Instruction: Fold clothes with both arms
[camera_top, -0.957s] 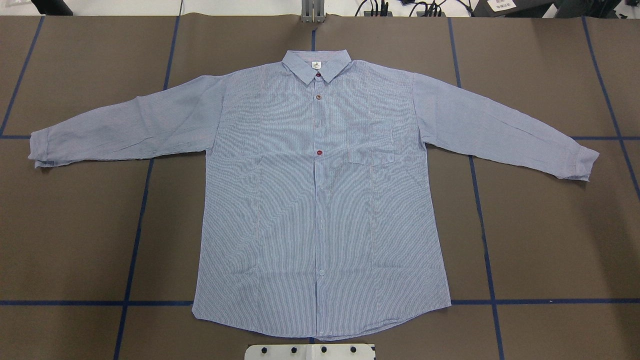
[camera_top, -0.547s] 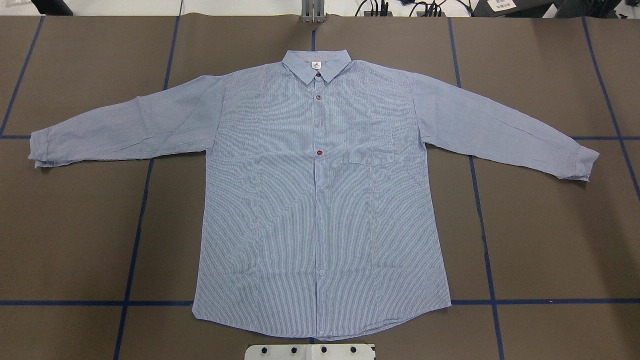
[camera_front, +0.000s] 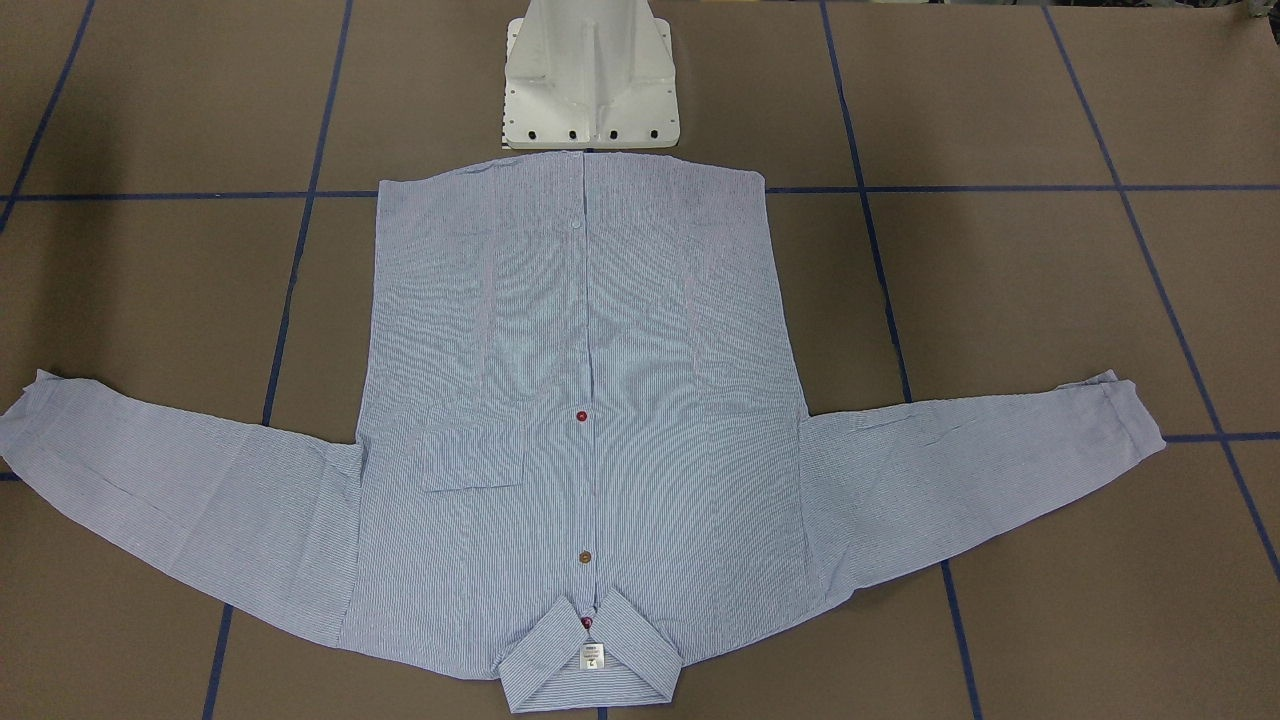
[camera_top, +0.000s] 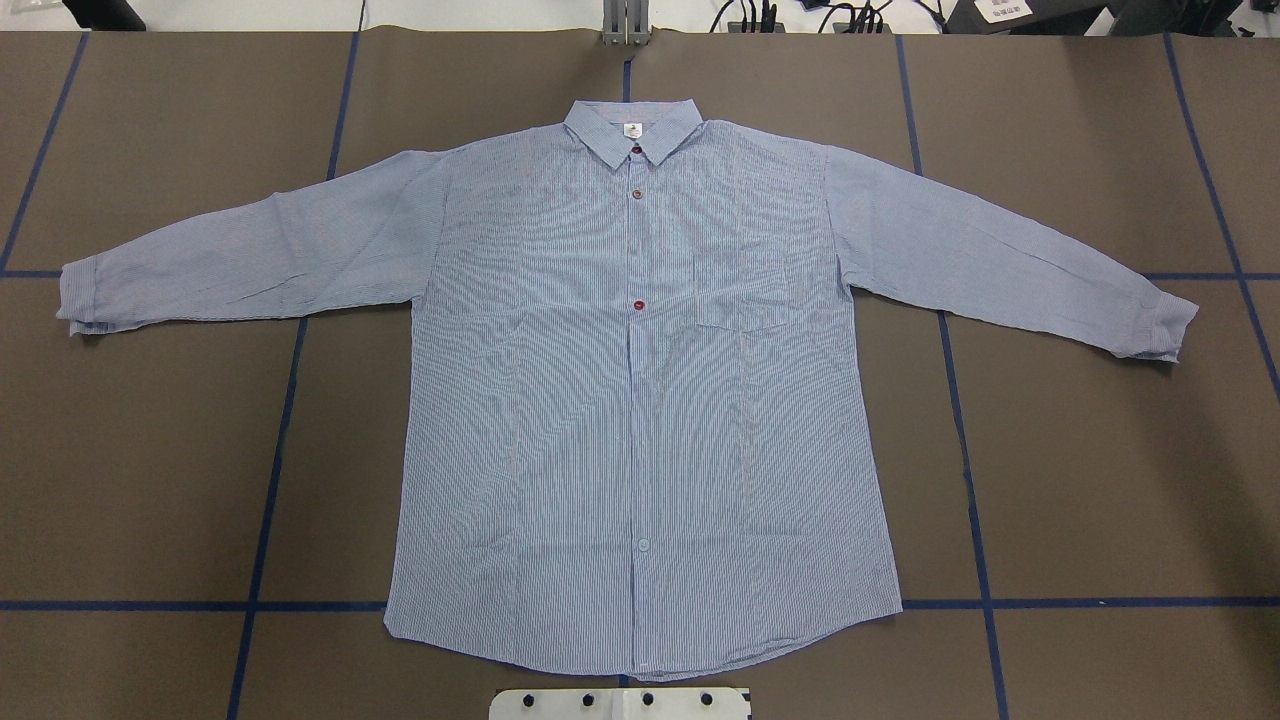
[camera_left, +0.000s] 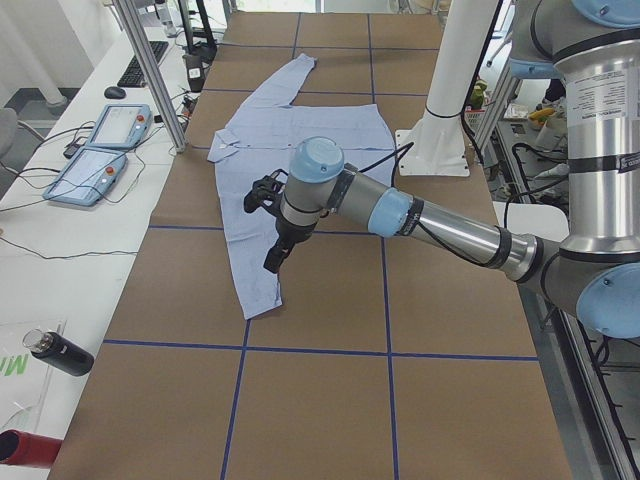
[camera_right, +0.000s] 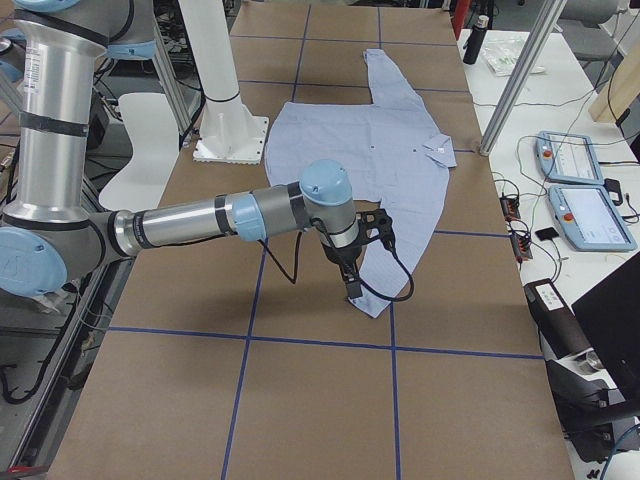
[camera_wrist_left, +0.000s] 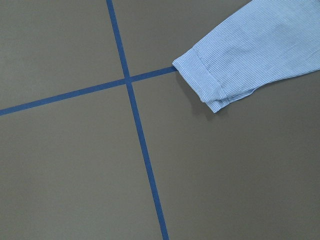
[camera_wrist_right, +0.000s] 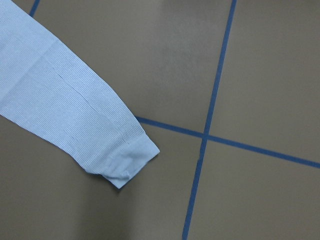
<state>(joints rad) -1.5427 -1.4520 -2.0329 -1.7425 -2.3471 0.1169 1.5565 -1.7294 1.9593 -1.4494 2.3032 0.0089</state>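
Shirt lies flat, front up, mid on the bench: hem at the near edge by the white base, collar toward the far edge. Its left cuff points to the bench's left end, right cuff to the right end. I see left gripper over the left sleeve end and right gripper over the right; can't tell how wide either stands.
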